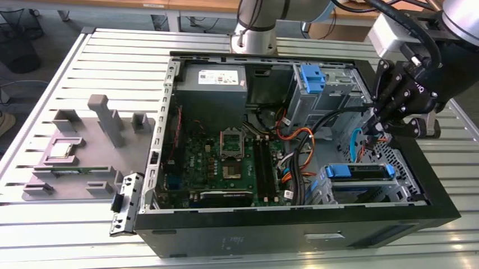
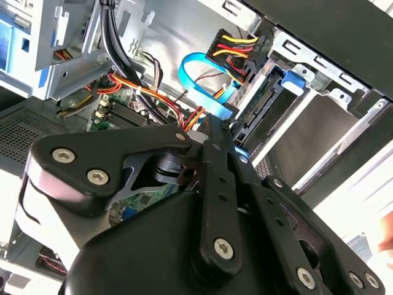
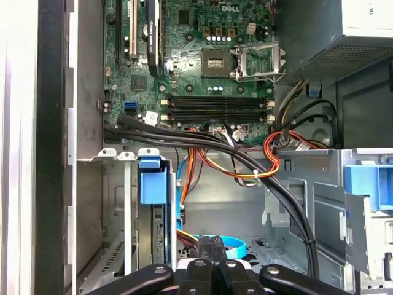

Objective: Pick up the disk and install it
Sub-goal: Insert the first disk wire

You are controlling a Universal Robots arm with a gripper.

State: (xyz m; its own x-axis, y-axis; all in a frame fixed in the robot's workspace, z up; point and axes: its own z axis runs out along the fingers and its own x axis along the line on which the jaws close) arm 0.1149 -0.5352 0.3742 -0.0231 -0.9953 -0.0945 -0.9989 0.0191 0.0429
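The disk (image 1: 360,171) lies seated in the case (image 1: 247,238) at the lower right of the exterior view, so the install step appears all but complete. The gripper (image 1: 380,120), closed on nothing, hangs near it, higher in the frame beside the cables (image 1: 354,140). Any final seating calls for a straight press clear of them.
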